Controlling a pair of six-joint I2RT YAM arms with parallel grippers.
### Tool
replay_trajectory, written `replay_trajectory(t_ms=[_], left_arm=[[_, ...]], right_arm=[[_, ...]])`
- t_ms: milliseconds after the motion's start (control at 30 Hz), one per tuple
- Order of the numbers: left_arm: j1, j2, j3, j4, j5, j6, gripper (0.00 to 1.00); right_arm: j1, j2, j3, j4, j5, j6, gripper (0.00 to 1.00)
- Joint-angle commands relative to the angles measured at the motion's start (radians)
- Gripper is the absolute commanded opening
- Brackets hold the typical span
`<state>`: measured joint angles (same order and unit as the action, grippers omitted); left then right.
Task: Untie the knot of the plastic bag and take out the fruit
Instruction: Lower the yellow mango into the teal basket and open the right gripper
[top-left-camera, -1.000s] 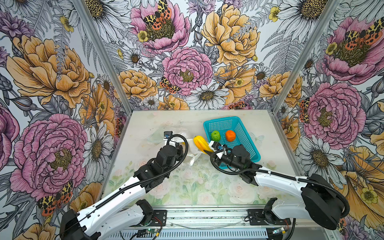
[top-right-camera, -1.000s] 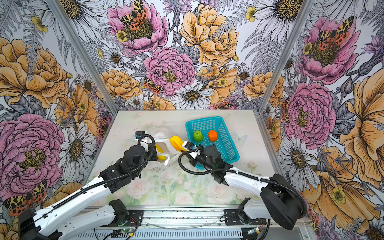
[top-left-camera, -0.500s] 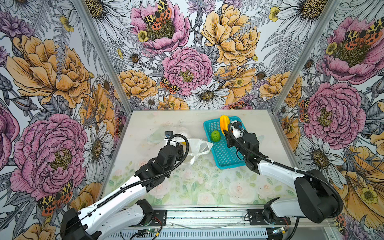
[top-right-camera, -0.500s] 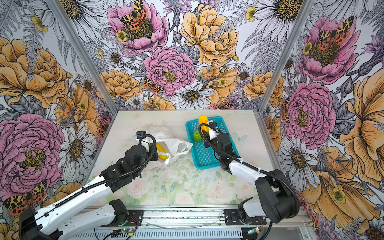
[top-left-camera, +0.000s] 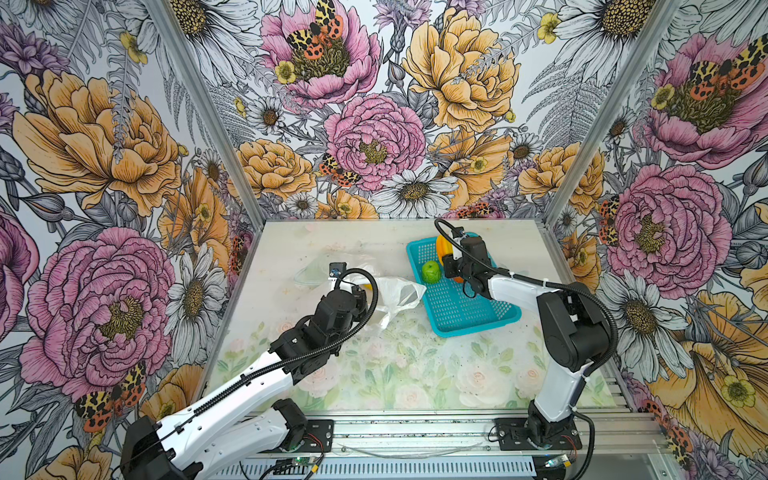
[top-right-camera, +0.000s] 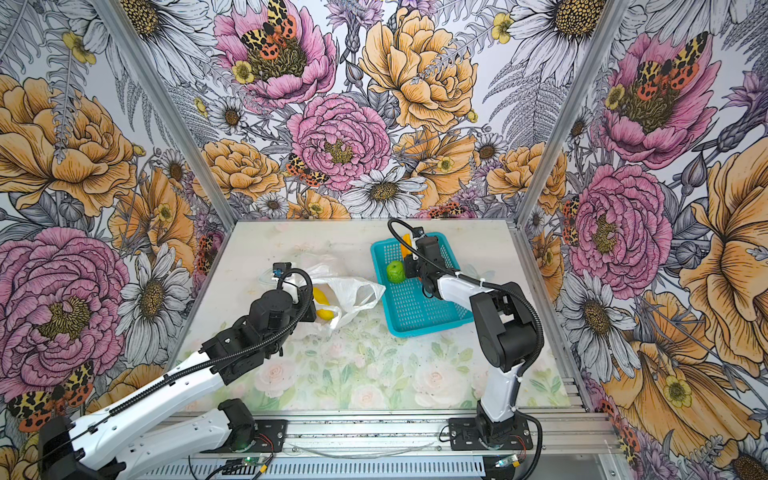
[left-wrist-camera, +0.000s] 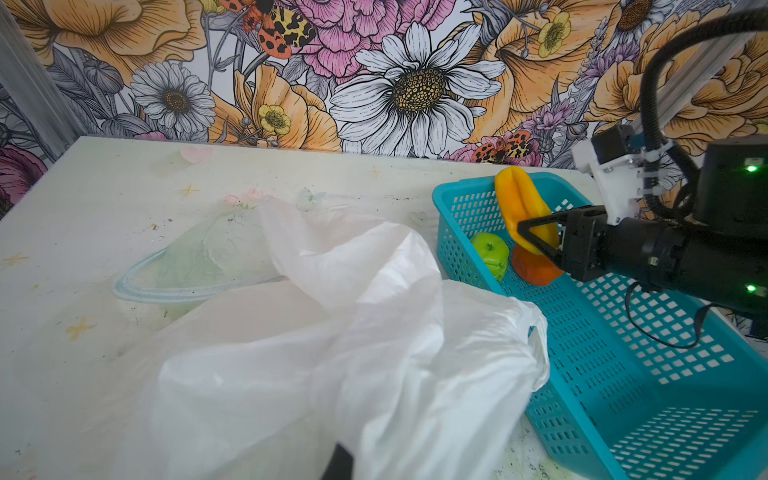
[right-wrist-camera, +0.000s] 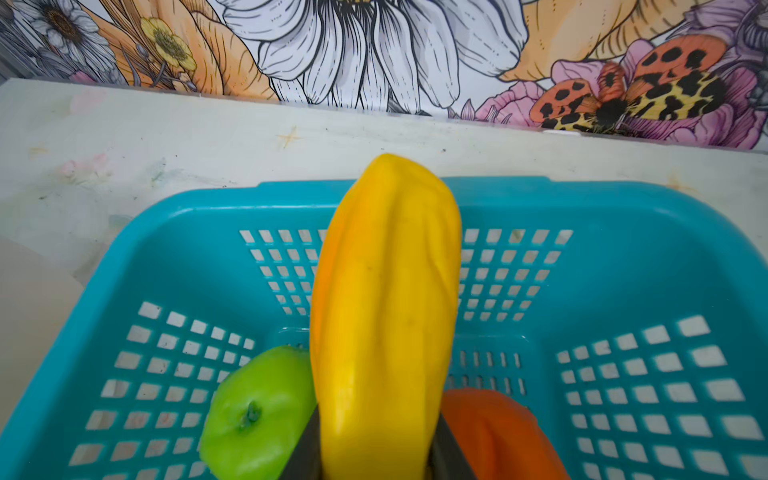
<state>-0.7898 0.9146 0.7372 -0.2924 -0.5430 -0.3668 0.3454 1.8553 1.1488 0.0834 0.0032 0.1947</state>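
- Right gripper (left-wrist-camera: 534, 239) is clamped partway shut on a yellow oblong fruit (right-wrist-camera: 386, 311); the fruit juts past its fingertips, above the far end of the teal basket (top-left-camera: 469, 316).
- Green apple (top-left-camera: 431, 272) sits just beside that gripper, on the bag side, and the orange (left-wrist-camera: 534, 268) just beneath it. Both lie in the basket.
- Left gripper (top-left-camera: 359, 293) is closed, nose buried in the plastic bag (top-left-camera: 399, 291). Can't tell whether it pinches film.
- Two yellow fruits (top-right-camera: 320, 297) lie inside the bag, just ahead of the left gripper.

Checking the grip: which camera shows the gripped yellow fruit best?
Right wrist view: the yellow fruit stands large in the middle. Left wrist shows it smaller, in the right gripper; both top views show only its tip.
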Motion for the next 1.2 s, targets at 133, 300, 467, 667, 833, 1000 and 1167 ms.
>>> replay_trajectory(t_ms=[133,300,467,667,833,1000,1167], left_arm=[[-0.001,0.003,0.027,-0.013,-0.021,-0.011,0.0],[-0.002,0.004,0.028,-0.013,-0.023,-0.01,0.0],[-0.001,0.007,0.029,-0.013,-0.02,-0.01,0.0],[-0.002,0.006,0.03,-0.013,-0.021,-0.009,0.0],[-0.002,0.004,0.03,-0.016,-0.019,-0.012,0.0],[0.034,0.004,0.072,-0.083,0.063,-0.22,0.0],[0.053,0.044,-0.015,0.147,0.172,-0.263,0.0]], right_arm=[[-0.017,0.039,0.065,-0.151,-0.025,0.009,0.06],[-0.017,-0.06,0.011,-0.201,-0.032,-0.012,0.06],[-0.016,-0.104,-0.024,-0.2,-0.014,-0.018,0.09],[-0.016,-0.013,0.049,-0.234,-0.004,-0.017,0.14],[-0.017,0.037,0.091,-0.254,0.017,-0.015,0.29],[-0.017,0.01,0.072,-0.251,0.039,-0.011,0.52],[-0.015,-0.067,0.0,-0.203,0.052,-0.006,0.68]])
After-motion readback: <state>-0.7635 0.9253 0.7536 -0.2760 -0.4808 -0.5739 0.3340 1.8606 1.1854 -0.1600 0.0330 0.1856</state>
